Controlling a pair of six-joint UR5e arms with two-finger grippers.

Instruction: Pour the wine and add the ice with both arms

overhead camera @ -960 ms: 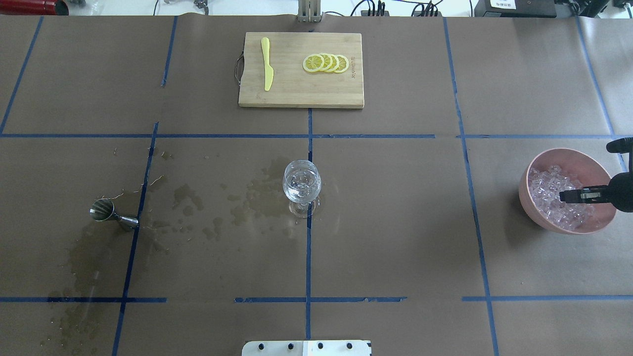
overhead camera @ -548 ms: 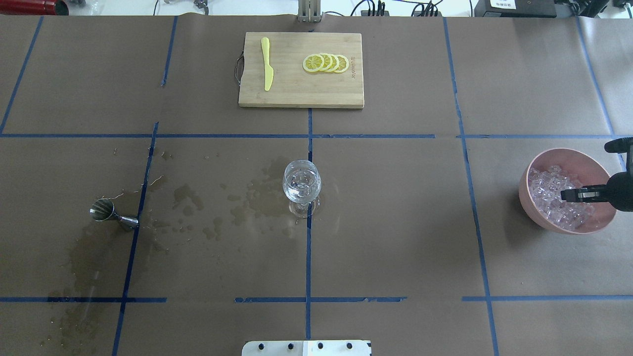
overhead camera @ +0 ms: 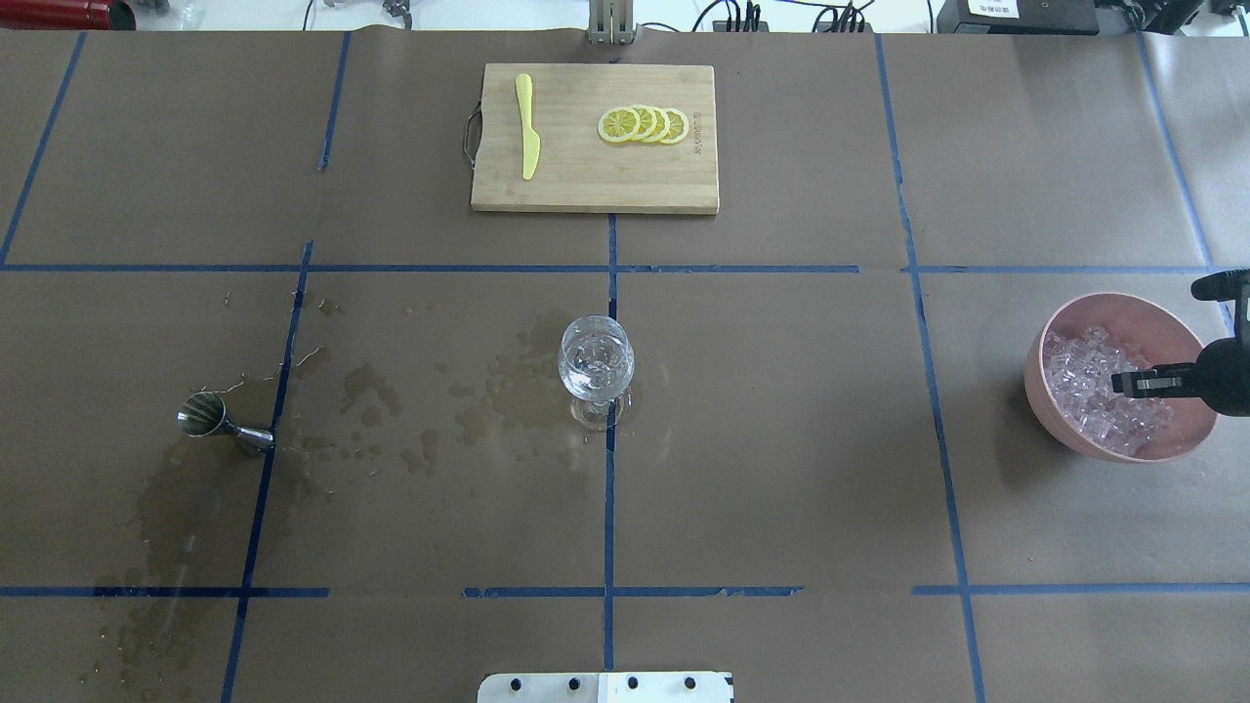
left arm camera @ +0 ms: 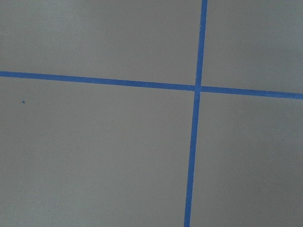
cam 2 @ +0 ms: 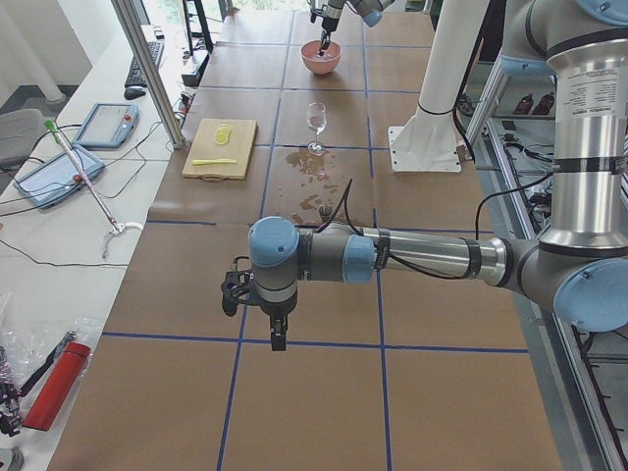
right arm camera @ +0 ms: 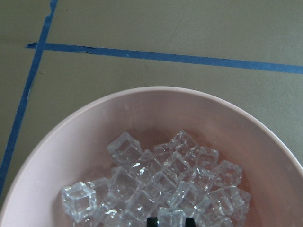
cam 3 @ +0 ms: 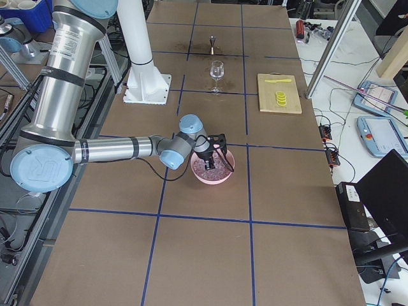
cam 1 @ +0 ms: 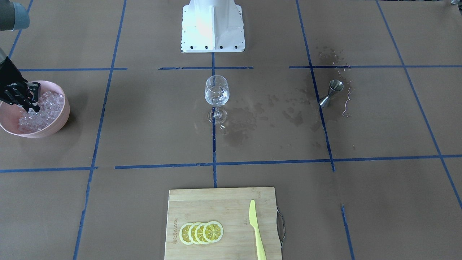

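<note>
A pink bowl (overhead camera: pixel 1047 415) at the table's right end holds the ice (overhead camera: pixel 1084 391), a heap of small clear cubes. My right gripper (overhead camera: pixel 1133 383) hangs over the ice, its jaws narrow. In the right wrist view its tips (right arm camera: pixel 170 222) sit at the bottom edge with one ice cube (right arm camera: pixel 170 215) between them, above the other ice (right arm camera: pixel 156 175). The clear wine glass (overhead camera: pixel 596 366) stands upright at the table's centre with some clear content. My left gripper (cam 2: pixel 278 343) shows only in the exterior left view, well above bare paper; I cannot tell its state.
A steel jigger (overhead camera: pixel 205 418) stands at the left among wet stains (overhead camera: pixel 508 391). A wooden cutting board (overhead camera: pixel 586 190) at the far middle carries lemon slices (overhead camera: pixel 645 125) and a yellow knife (overhead camera: pixel 527 127). Blue tape lines cross the brown paper.
My right gripper has stayed nearly in place over the bowl. The glass, the jigger and the board have not moved.
</note>
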